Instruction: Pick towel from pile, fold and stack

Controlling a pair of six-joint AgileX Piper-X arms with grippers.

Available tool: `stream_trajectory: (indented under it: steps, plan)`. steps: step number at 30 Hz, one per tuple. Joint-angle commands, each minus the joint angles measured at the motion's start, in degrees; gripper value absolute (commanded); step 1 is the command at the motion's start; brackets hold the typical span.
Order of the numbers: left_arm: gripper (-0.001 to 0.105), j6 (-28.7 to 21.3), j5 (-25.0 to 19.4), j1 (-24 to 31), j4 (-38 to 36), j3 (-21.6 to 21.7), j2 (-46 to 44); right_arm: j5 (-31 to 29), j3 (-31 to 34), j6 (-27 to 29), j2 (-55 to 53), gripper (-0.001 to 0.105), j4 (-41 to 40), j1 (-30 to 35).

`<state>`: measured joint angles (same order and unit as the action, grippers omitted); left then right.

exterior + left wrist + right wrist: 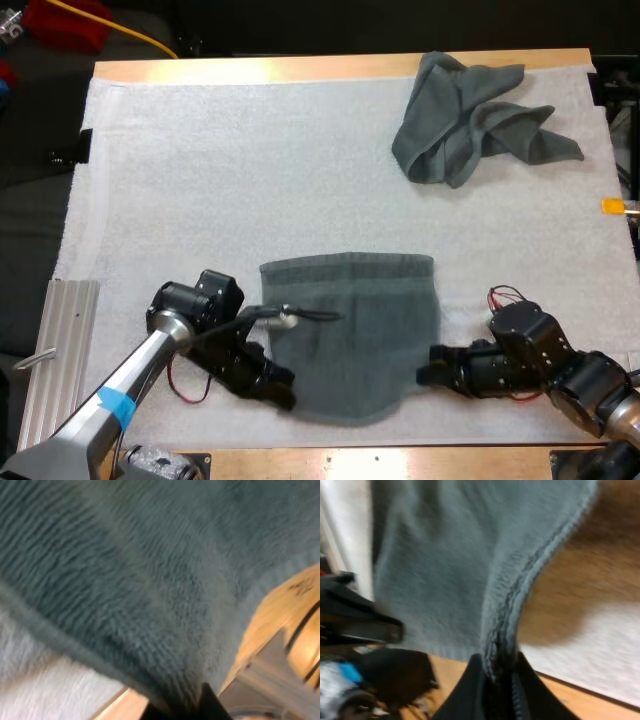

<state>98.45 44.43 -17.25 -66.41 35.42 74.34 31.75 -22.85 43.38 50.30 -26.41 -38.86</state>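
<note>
Closest to the near edge of the bench (400, 462), a dark grey-green towel (350, 335) lies spread on the white mat (250, 170). It has a soft, ribbed pile. Its far edge is straight with a stitched hem band, and its near edge curves inward where the two near corners are gathered. The left hand (285, 388) is at the towel's near left corner. In the left wrist view its dark fingertips (207, 705) close together on a fold of the towel (150, 580), with cloth running straight into them. The right hand (425, 368) is at the near right corner. In the right wrist view its two black fingers (470, 690) press from both sides on the hemmed edge of the towel (440, 570), which rises out of the grip. The towel hangs between the two hands, its middle sagging onto the mat. A ribbed metal rail (60, 350) rests on the bench just beside the mat's left edge, next to the left arm. Farther off, well apart from both hands, a crumpled towel (470, 120) of the same colour sits in a loose heap at the mat's far right corner. Beyond it runs the far wooden edge of the bench.
</note>
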Motion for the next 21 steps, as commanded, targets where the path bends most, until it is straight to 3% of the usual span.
stream_trajectory:
  steps: [1,6,12,21]
  plan:
    - [0.000,0.55,1.21,-0.07,0.51,0.93,0.34,-0.27,-0.40,-1.38,-0.07,0.001,2.06,0.03]
    - [0.000,0.62,1.44,-0.07,0.49,6.10,3.43,-1.03,-0.40,-6.84,3.18,0.001,8.45,0.03]
    - [0.000,0.77,1.44,-0.07,0.49,10.36,7.73,-1.57,-0.40,-8.70,8.59,0.001,13.83,0.03]
    - [0.000,0.66,1.44,6.48,1.91,11.10,9.54,-3.36,-0.40,-10.66,13.59,0.001,21.84,0.03]
